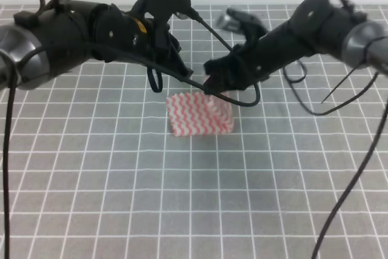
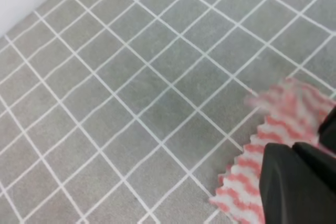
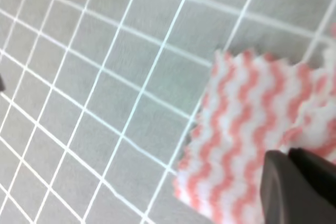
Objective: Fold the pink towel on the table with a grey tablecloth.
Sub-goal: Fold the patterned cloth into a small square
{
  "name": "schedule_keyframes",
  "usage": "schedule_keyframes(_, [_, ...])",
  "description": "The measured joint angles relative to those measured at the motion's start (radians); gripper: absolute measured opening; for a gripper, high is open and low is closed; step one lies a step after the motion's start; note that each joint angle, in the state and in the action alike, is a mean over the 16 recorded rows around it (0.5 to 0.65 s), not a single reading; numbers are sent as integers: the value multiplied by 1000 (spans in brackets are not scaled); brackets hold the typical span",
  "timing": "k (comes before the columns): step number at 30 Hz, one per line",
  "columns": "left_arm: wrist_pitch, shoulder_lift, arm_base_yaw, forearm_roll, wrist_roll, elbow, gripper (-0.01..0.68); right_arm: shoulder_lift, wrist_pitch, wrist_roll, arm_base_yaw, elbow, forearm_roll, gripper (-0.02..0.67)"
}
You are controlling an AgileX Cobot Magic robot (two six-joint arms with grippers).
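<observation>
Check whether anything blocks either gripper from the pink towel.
Nothing visible does. The pink-and-white zigzag-striped cloth towel lies alone on the grey grid-lined tablecloth; the right gripper is already at its far edge and the left gripper just beside it.

Pink towel [image 1: 199,114] sitting mid-table, partly folded!
It's lying on the table with a grey tablecloth [image 1: 194,210], white grid lines running under it, its pink-and-white zigzag stripes showing and scalloped edges fringing the sides, while its right part is bunching up in a raised fold rather than lying flat.
</observation>
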Motion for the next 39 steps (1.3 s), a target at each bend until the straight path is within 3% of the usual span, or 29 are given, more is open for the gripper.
schedule_keyframes(26, [34,-10,0,-2,0,0,-3,74,-54,-31,70,0,99,-10])
schedule_keyframes(39, [37,-16,0,-6,-1,0,-2,125,-21,-56,70,-1,201,114])
